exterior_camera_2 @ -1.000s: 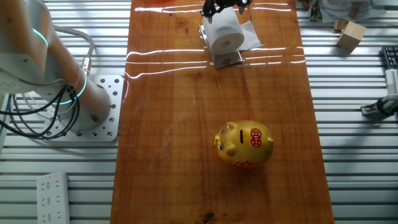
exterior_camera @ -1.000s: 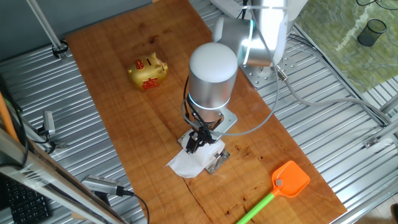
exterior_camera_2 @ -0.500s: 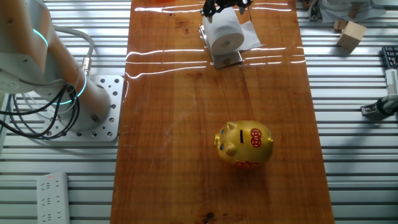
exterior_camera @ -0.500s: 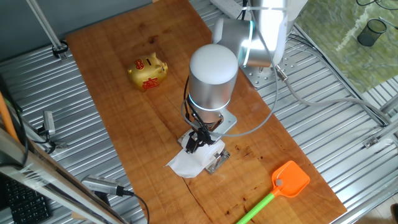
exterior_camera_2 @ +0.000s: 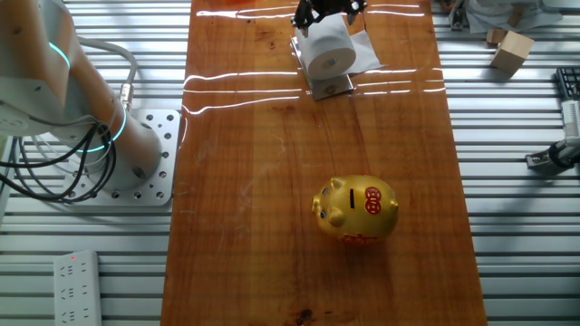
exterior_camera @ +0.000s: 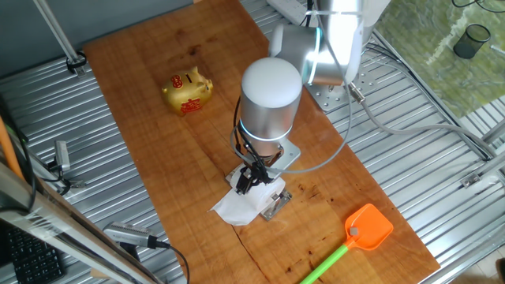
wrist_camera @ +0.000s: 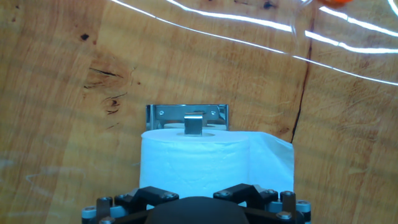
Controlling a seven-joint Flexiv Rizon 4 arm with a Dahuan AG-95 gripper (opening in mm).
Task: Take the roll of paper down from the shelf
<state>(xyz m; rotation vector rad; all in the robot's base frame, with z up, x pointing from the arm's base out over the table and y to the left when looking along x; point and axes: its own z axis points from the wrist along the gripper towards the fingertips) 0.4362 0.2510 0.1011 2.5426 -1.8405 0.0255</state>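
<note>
The roll of paper (wrist_camera: 194,163) is white and sits on the shelf (wrist_camera: 186,112), a small shiny silver holder whose back plate and peg show just above the roll. A tail of tissue (wrist_camera: 272,162) hangs at its right. In the other fixed view the roll (exterior_camera_2: 326,47) is at the far end of the wooden table, on the shelf (exterior_camera_2: 332,88). My gripper (exterior_camera_2: 328,11) is right over the roll, one finger on each side of it, spread about as wide as the roll. In one fixed view the gripper (exterior_camera: 254,177) is low over the roll (exterior_camera: 251,197).
A golden piggy bank (exterior_camera_2: 355,208) stands mid-table. An orange-headed swatter (exterior_camera: 368,228) lies near the table's corner, close to the roll. The arm's base (exterior_camera_2: 136,158) is bolted beside the table. A wooden block (exterior_camera_2: 510,50) lies off the table's edge.
</note>
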